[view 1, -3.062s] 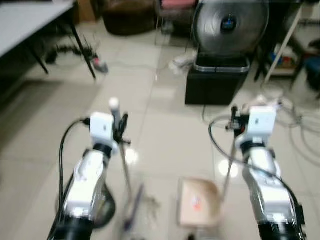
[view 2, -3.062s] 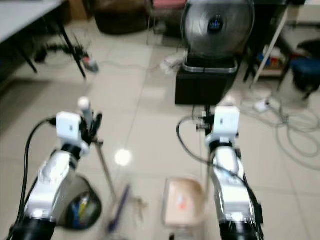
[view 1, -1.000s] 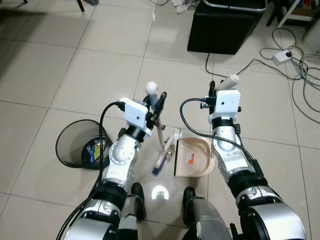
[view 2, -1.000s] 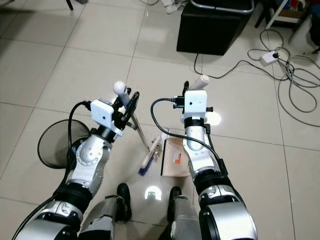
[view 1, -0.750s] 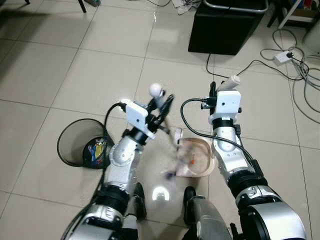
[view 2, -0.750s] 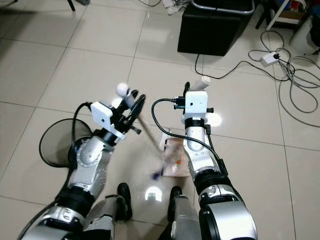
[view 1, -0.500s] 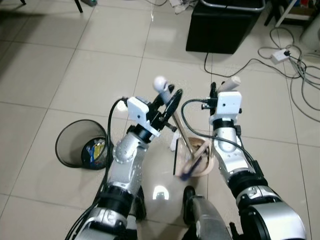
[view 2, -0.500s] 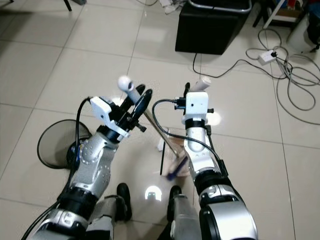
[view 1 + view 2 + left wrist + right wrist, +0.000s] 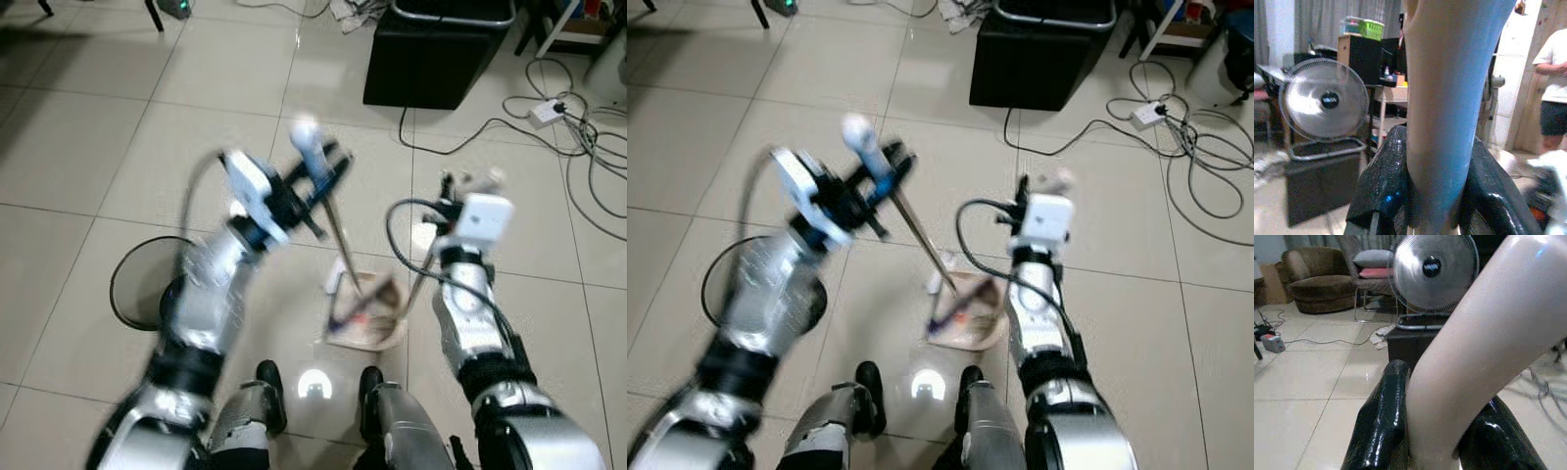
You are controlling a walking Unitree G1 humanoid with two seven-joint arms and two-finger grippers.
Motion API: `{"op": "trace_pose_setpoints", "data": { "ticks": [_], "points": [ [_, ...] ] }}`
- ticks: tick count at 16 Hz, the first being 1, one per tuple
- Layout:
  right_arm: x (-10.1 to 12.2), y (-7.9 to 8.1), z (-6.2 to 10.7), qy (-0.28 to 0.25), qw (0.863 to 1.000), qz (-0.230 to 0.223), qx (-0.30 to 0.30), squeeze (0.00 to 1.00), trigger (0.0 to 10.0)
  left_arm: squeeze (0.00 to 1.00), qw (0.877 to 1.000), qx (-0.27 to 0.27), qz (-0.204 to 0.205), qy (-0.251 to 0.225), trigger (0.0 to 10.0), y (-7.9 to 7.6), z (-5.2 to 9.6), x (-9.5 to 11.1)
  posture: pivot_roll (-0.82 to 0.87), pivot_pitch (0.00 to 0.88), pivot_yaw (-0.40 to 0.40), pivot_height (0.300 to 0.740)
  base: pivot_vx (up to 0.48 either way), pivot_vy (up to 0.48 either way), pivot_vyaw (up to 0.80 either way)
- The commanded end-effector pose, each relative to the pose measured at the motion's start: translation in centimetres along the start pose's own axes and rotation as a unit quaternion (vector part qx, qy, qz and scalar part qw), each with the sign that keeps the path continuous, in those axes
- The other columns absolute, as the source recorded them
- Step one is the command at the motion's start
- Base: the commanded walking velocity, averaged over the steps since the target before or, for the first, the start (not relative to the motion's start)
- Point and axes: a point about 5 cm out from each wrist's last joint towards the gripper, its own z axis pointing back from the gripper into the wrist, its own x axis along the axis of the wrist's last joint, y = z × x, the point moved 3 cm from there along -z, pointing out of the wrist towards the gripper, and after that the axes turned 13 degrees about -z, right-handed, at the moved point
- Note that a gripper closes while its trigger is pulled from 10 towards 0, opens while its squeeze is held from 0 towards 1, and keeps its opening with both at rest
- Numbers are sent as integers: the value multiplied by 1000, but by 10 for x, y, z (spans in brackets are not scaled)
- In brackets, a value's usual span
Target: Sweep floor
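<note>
My left gripper [image 9: 318,178] is raised over the floor, shut on the blue and white grip of the broom [image 9: 1442,93]. The broom's thin stick [image 9: 338,230] slants down to its blue brush head [image 9: 345,315], which lies in the beige dustpan [image 9: 377,328]. My right gripper [image 9: 468,183] is shut on the dustpan's beige handle [image 9: 1484,328], and its thin rod [image 9: 421,284] runs down to the pan. Both arms are blurred. The pan sits on the tiles just ahead of my feet [image 9: 263,384].
A black wire waste bin [image 9: 125,289] stands at my left, partly behind the left arm. A black box with a fan [image 9: 436,54] is ahead, with cables [image 9: 578,127] on the floor to the right. A person [image 9: 1553,93] stands nearby.
My left arm has swung inward with the broom, its brush head resting in the dustpan. The right gripper has shifted right, and the dustpan has turned slightly.
</note>
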Motion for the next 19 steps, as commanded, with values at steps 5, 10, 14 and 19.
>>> {"op": "trace_pose_setpoints", "data": {
  "ticks": [5,10,14,19],
  "points": [
    [14,-18,21,-30,999,-41,-1,0,10000,0,995,78,-46,48,10000,55,-5,15,-44,186,58,740,0,0,0],
    [61,-21,35,-74,994,-78,11,0,10000,0,969,175,-69,160,10000,85,37,-14,-71,141,69,740,0,0,0],
    [92,-26,39,-82,992,-94,-8,0,10000,0,924,289,-83,235,10000,92,83,-36,-92,104,68,740,0,0,0],
    [134,-9,9,-65,994,-86,7,0,10000,0,915,274,-19,296,10000,50,125,-54,-108,62,78,740,0,0,113]
  ]
}}
